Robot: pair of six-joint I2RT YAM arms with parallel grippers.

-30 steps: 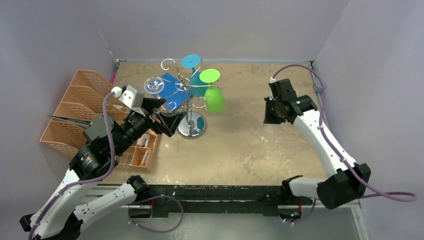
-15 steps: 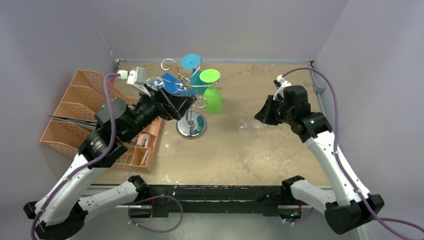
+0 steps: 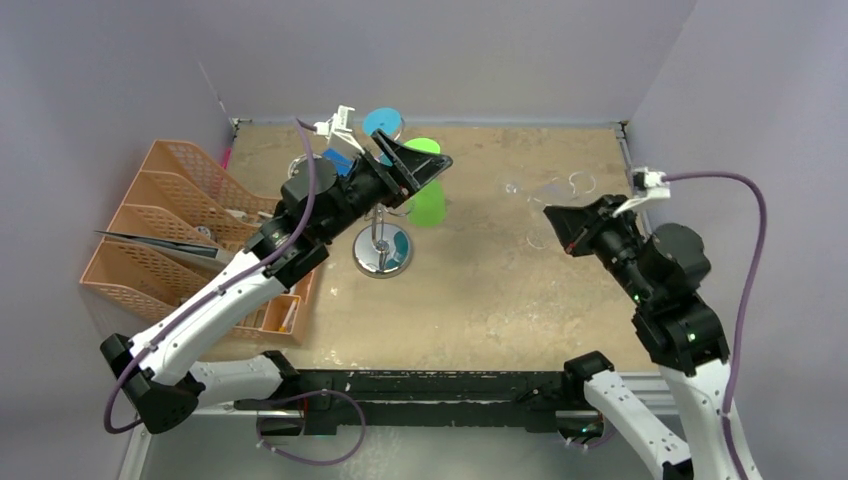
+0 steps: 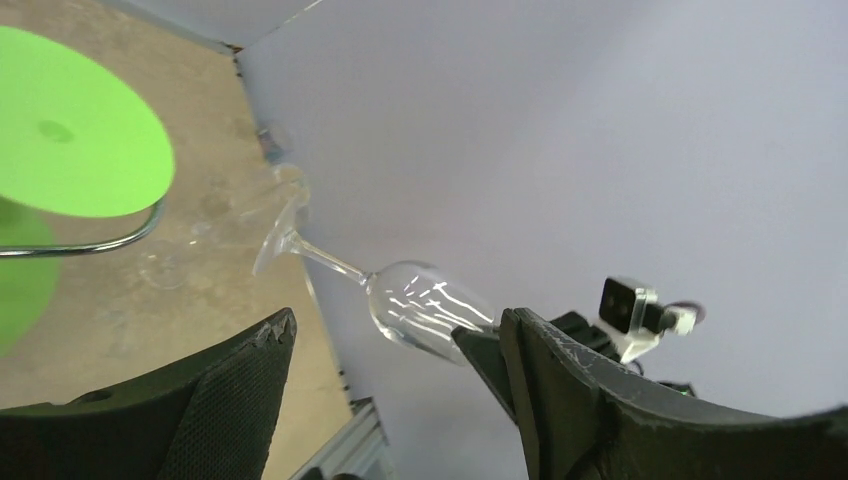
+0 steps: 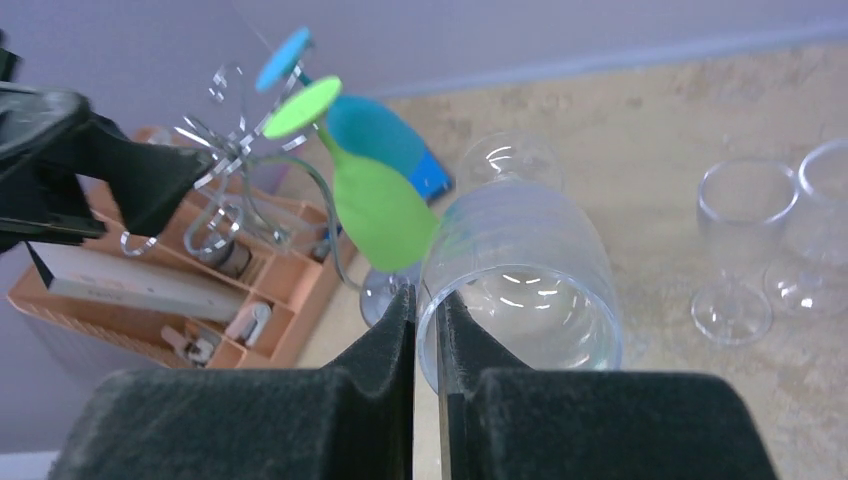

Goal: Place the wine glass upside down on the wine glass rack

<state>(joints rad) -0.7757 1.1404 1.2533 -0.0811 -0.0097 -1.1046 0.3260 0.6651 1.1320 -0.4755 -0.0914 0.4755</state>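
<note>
My right gripper (image 5: 425,300) is shut on the rim of a clear wine glass (image 5: 530,270), one finger inside the bowl and one outside. The glass lies nearly level in the air, stem pointing away from the fingers toward the rack. The chrome wine glass rack (image 3: 383,248) stands left of centre, with a green glass (image 3: 430,205) and a blue glass (image 5: 375,125) hanging from it upside down. My left gripper (image 3: 420,160) is open and empty, raised beside the rack's top arms. In its own view the held wine glass (image 4: 425,305) shows beyond its jaws.
An orange desk organizer (image 3: 150,220) sits at the left edge, close to the rack. Other clear glasses (image 5: 735,250) stand upright on the table at the back right. Purple walls close in the back and both sides.
The left arm swung right and back, nearly level, near the rack's top arms, jaws narrowing slightly. The right arm lifted the clear glass off the table and turned it toward the rack.
</note>
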